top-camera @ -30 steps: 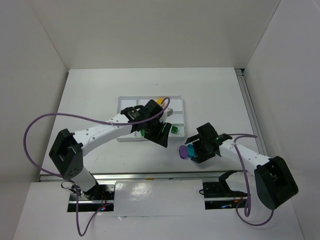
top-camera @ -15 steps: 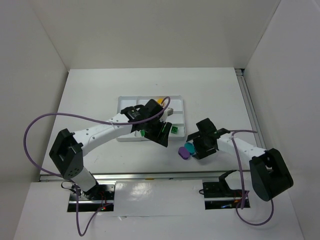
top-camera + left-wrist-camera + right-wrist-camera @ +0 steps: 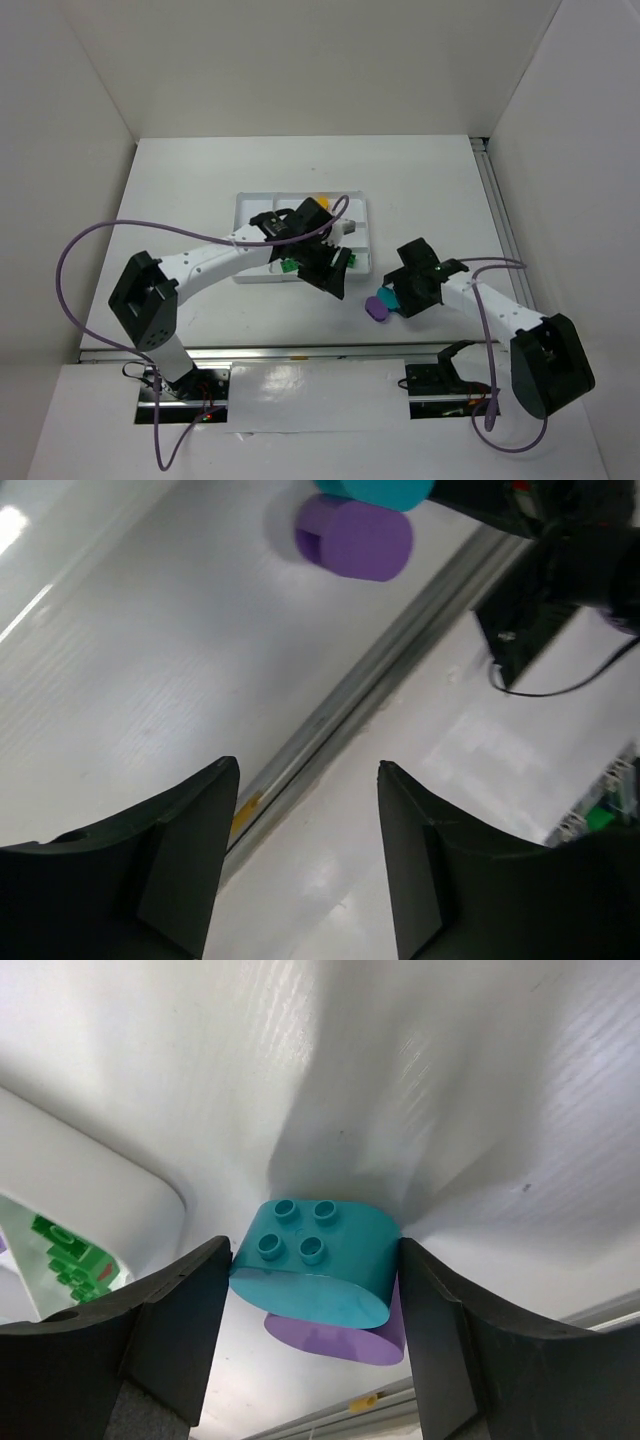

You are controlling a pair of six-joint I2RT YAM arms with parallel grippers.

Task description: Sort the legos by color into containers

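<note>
Sorting part done: green bricks (image 3: pixel 288 266) and yellow brick (image 3: pixel 322 201) sit in tray (image 3: pixel 245 200). Teal brick (image 3: pixel 310 1260) and purple brick (image 3: pixel 340 1335) lie outside on table (image 3: pixel 200 170). Right gripper (image 3: pixel 315 1270) pinches teal brick; left gripper (image 3: pixel 308 810) half-open, empty.

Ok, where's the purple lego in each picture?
Top external: purple lego sits lower right of middle.
Left wrist: it is at the top, middle.
Right wrist: it peeks out low in the middle.
Landmark: the teal lego touches it in every view.
</note>
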